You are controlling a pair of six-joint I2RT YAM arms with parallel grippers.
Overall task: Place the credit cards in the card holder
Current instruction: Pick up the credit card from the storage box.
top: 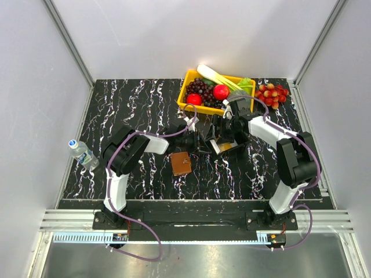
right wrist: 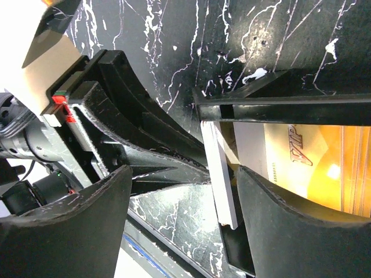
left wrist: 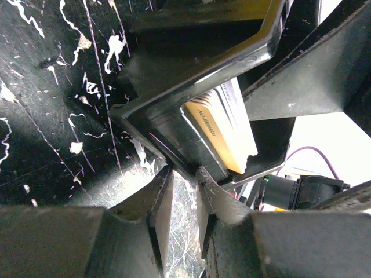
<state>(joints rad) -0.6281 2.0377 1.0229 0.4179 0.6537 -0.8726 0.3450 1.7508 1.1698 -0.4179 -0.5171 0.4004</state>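
The credit cards (left wrist: 223, 130) stand on edge in a small black box (left wrist: 174, 87) near the middle of the table, an orange one against paler ones, with none in the card holder (top: 180, 164) yet. The holder lies flat on the marble-patterned top at about 8 o'clock from the box, apart from both arms and seemingly folded shut. The step in hand looks like drawing the first card out. The left gripper (left wrist: 184, 176), reaching in from 9 o'clock, has its fingers nearly together on the box's corner wall and appears to pin it steady. The right gripper (right wrist: 184, 185), coming from 3 o'clock, has its jaws wide apart and straddles a white card (right wrist: 220, 174) that leans out from the stack, without clamping it. The next move, as I judge it, calls for closing on that one card alone, lifting it clear, then getting the holder opened. A yellow fruit basket (top: 186, 87) sits at 12 o'clock, and a water bottle (top: 83, 153) lies far out at 9 o'clock.
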